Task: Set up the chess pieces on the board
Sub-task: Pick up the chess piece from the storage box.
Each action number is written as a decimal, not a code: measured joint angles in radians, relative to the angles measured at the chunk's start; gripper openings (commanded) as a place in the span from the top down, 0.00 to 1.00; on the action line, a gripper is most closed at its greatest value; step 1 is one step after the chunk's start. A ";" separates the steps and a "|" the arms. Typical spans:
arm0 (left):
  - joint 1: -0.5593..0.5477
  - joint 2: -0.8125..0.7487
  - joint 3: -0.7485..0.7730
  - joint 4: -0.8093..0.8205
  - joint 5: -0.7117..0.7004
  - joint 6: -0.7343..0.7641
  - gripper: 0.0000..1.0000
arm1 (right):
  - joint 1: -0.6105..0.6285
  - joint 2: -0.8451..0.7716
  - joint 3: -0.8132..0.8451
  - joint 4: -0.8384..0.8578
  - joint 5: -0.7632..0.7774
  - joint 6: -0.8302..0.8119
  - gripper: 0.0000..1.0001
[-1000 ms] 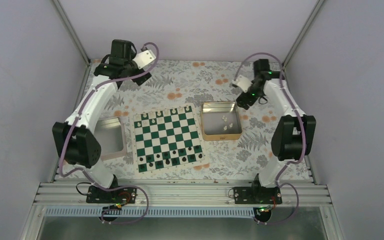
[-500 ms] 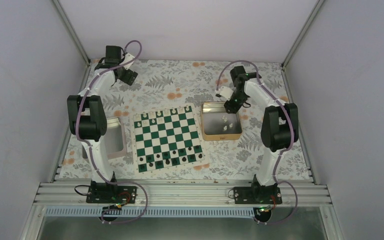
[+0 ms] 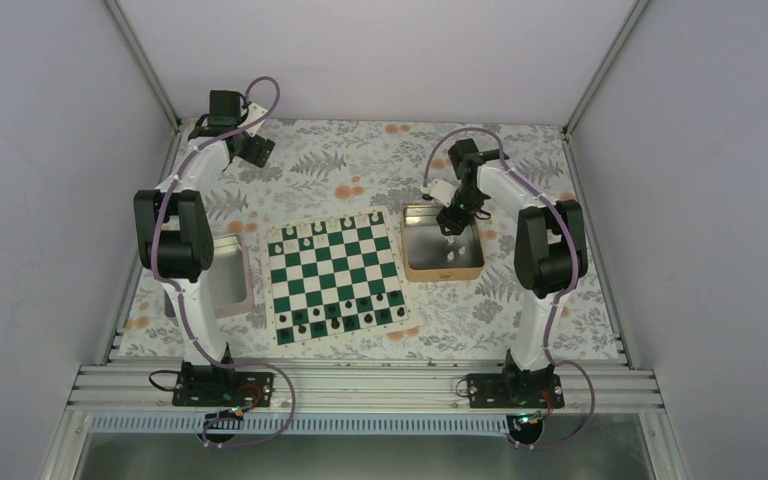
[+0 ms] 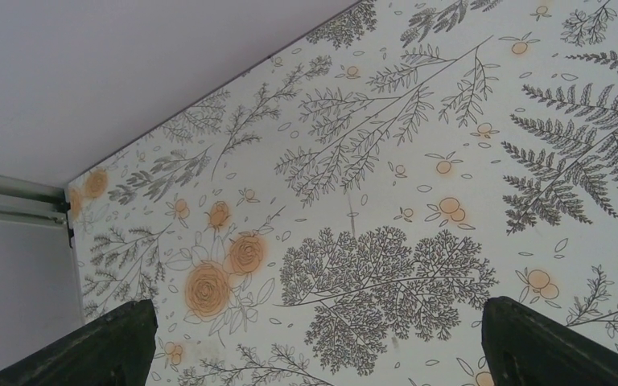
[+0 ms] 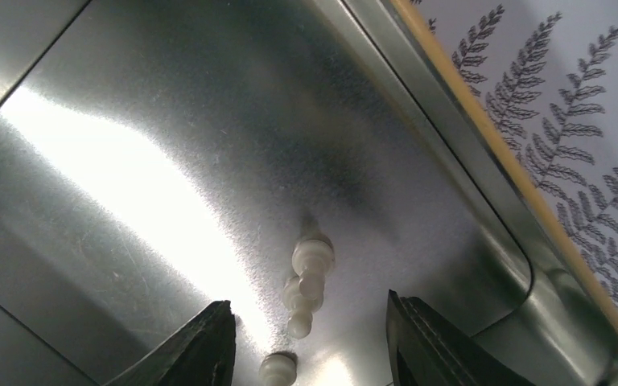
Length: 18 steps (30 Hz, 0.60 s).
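The green and white board [image 3: 335, 282] lies mid-table, with a few white chess pieces [image 3: 312, 229] on its far row and dark ones on its near rows. More white chess pieces [image 3: 449, 255] lie in the tan tin [image 3: 442, 274] to the board's right. My right gripper [image 3: 448, 226] hangs inside the tin. In the right wrist view the gripper [image 5: 310, 354] is open, and two white pieces [image 5: 310, 277] lie together on the tin floor between its fingers [image 5: 201, 350], untouched. A third piece [image 5: 278, 370] shows at the bottom edge. My left gripper [image 4: 322, 354] is open over bare floral cloth.
A grey square tray [image 3: 222, 275] sits left of the board, partly under the left arm. The left arm is folded back at the far-left corner [image 3: 235, 135]. The tin's wall [image 5: 467, 185] rises close to the right of my right fingers.
The right gripper came from the far right down into the tin, over the white pieces. The left arm drew back toward the far-left corner, then stayed still.
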 measured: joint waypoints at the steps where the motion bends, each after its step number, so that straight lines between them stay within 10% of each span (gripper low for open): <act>1: 0.000 0.000 -0.001 0.002 0.000 -0.002 0.00 | 0.000 0.002 -0.003 0.004 0.000 0.001 0.52; 18: 0.002 -0.005 -0.074 0.038 0.008 -0.014 0.00 | 0.025 0.056 -0.030 0.037 0.005 0.016 0.75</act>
